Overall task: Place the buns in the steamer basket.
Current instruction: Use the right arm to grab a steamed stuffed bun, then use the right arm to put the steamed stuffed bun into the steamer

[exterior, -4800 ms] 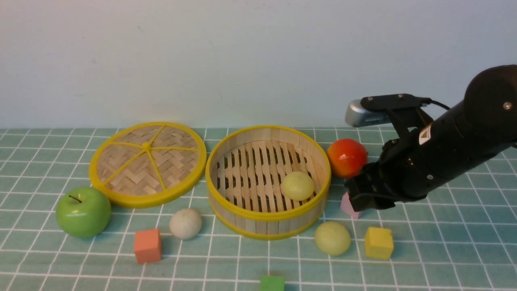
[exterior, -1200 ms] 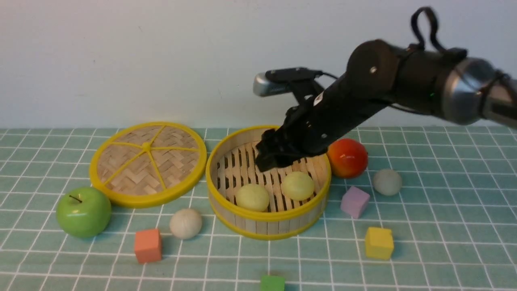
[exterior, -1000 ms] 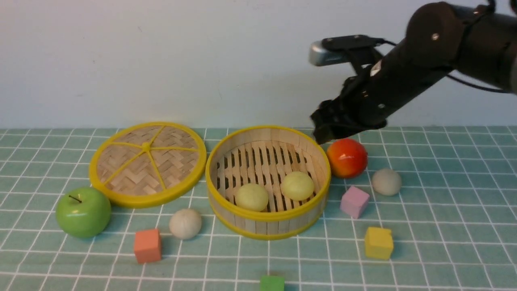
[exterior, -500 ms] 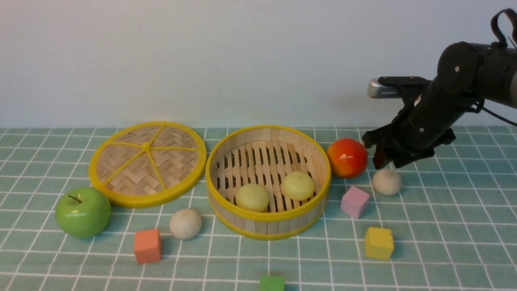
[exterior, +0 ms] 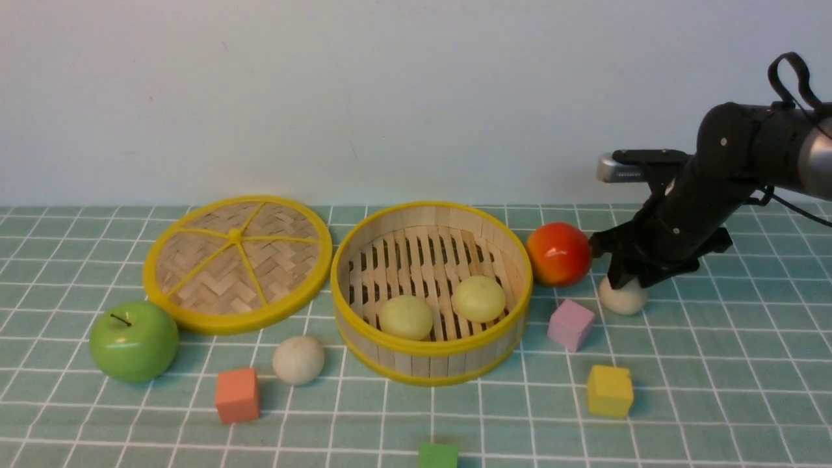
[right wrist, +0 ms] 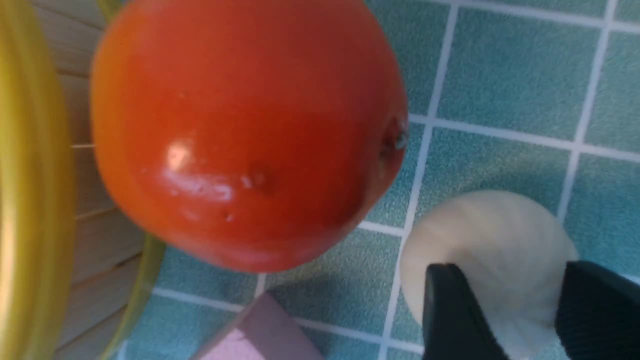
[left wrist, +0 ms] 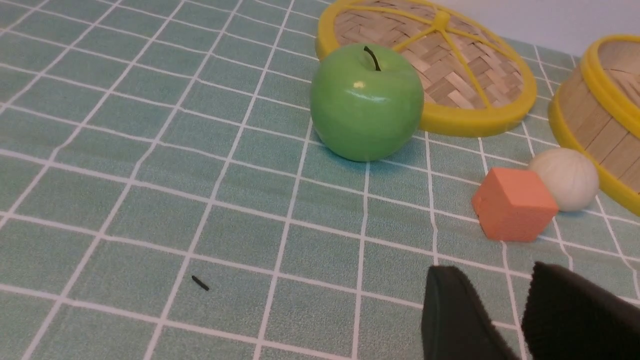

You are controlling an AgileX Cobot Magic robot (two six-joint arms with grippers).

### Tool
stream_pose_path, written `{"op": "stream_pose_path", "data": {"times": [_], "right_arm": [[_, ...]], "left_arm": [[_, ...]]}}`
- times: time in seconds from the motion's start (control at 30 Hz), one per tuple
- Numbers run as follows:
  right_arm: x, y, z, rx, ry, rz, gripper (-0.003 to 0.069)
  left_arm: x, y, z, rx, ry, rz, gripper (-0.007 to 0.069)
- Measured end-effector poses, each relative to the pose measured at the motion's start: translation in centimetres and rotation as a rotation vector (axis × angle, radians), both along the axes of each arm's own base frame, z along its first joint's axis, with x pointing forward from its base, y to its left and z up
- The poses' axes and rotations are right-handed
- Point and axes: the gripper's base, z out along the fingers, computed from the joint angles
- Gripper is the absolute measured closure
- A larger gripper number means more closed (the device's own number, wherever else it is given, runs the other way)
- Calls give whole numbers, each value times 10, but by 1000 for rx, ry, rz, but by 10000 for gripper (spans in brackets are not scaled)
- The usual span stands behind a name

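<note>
One round bamboo steamer basket with yellow rims [exterior: 432, 348] is now holding two smooth pale yellow-green buns [exterior: 480, 299], while the black right gripper [right wrist: 510, 280], having left it, is lowering over an off-white beige bun [exterior: 625, 302] on the table beyond the red-orange fruit [exterior: 559, 254]. Its jaws are standing apart and seemingly not yet gripping, though the close view is blurred. The left gripper [left wrist: 494, 272] is waiting open, leaving two buns, counting the beige one near the orange block [exterior: 237, 395], still needing transfer.
</note>
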Motion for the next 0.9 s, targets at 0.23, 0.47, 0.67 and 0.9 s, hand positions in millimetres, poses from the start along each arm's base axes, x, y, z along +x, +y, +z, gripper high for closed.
{"op": "stream_pose_path", "data": {"times": [0.23,0.47,0.67,0.9], "right_arm": [[1,0,-2,-3,-1,0,562],[0,1,23,6,1,13,640],[-2,16,88,140,-157,26,640],[-5,83,91,323,-245,219,640]], "left_arm": [[0,0,0,0,0,0,386],[0,0,0,0,0,0,386],[0,0,0,0,0,0,386],[0,0,0,0,0,0,386]]}}
